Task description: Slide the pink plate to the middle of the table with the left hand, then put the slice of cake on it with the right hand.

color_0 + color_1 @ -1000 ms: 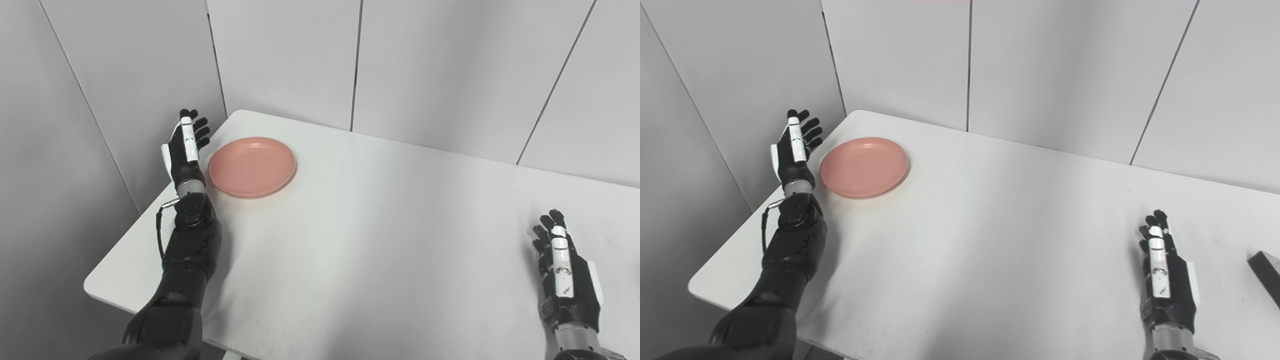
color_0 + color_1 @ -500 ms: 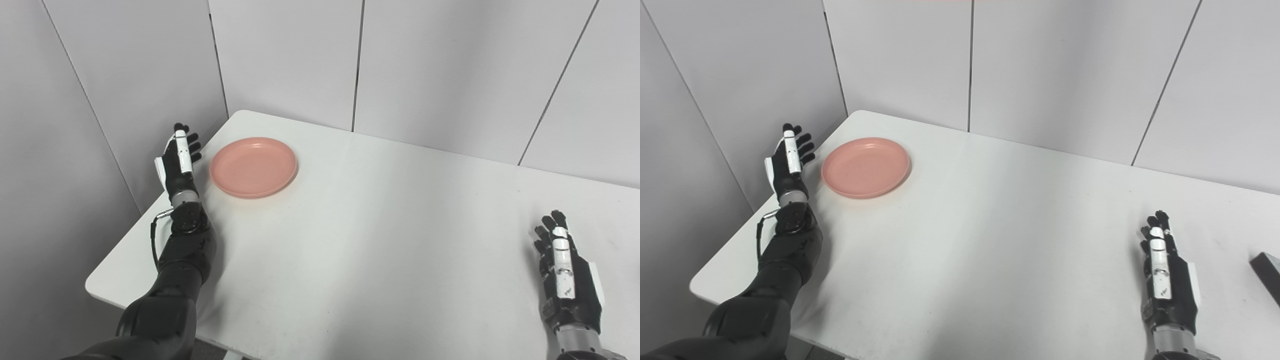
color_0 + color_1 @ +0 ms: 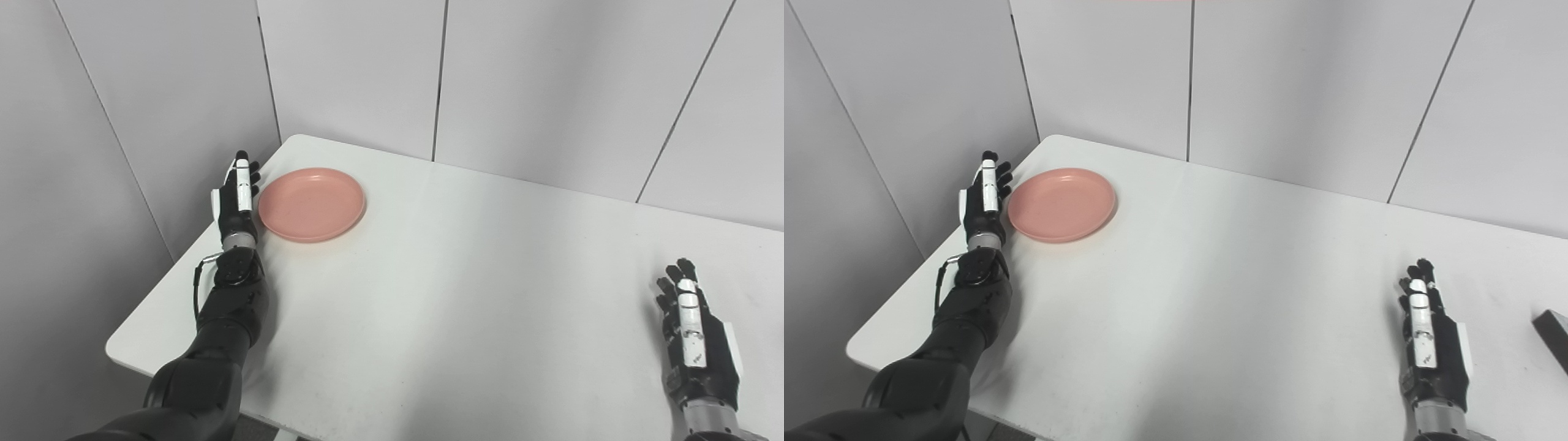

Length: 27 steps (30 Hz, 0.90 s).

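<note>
Plate (image 3: 311,204) sits on the table (image 3: 441,294) in its far-left corner, with my left hand (image 3: 237,199) just beside its left rim at the table's left edge. My right hand (image 3: 1432,340) is over the near-right area, well apart from the plate. A dark object (image 3: 1553,338) lies at the right picture edge, right of that hand.

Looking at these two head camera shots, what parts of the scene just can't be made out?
- Dark object at the right edge, right eye view: cut off by the frame, so whether it is the cake cannot be told; absent from the left eye view.
- Left robot hand beside the pink plate: whether it touches the rim is unclear in either view.
- Right robot hand: its palm faces left, too edge-on to make out.
</note>
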Available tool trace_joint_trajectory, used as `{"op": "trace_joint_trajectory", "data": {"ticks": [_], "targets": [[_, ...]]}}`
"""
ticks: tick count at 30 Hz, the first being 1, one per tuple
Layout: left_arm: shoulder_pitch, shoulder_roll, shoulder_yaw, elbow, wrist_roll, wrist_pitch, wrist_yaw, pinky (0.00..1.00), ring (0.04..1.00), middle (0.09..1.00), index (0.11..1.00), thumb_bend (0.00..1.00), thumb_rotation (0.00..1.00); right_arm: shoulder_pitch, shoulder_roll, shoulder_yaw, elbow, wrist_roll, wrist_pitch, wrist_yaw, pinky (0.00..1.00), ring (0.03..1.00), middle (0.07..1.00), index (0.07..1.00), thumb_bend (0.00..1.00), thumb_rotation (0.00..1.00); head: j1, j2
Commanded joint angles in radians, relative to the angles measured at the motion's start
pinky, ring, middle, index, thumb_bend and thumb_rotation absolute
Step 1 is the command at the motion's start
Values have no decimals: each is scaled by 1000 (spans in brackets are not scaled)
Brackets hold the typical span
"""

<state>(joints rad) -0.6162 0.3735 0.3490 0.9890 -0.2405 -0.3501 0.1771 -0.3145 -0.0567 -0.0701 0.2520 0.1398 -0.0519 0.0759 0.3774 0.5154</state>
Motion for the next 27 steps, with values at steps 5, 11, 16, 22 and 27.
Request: {"op": "trace_joint_trajectory", "data": {"ticks": [5,11,16,22,27], "targets": [[-61,-6,-13,-11,-14,26,-49,964,895,865,874,685,1000,8,0,0,-29,-6,-18,-3,995,947,955,959,582,886,-2,1],[-69,-24,-18,-8,-30,34,-68,924,880,856,870,689,1000,6,0,1,-23,-13,-25,-6,983,941,950,955,617,876,-3,0],[-67,-36,-30,-17,-47,44,-114,903,870,851,854,697,1000,4,3,-1,-22,-9,-23,-6,991,951,956,960,605,879,-4,1],[-58,-59,-36,-65,-74,82,-176,874,845,822,822,705,1000,6,0,2,-20,-9,-25,-3,993,952,955,962,609,877,-6,5],[-48,-84,-34,-118,-89,131,-193,856,837,814,812,693,1000,7,5,0,-35,-6,-3,-11,994,950,952,962,602,858,-8,6]]}}
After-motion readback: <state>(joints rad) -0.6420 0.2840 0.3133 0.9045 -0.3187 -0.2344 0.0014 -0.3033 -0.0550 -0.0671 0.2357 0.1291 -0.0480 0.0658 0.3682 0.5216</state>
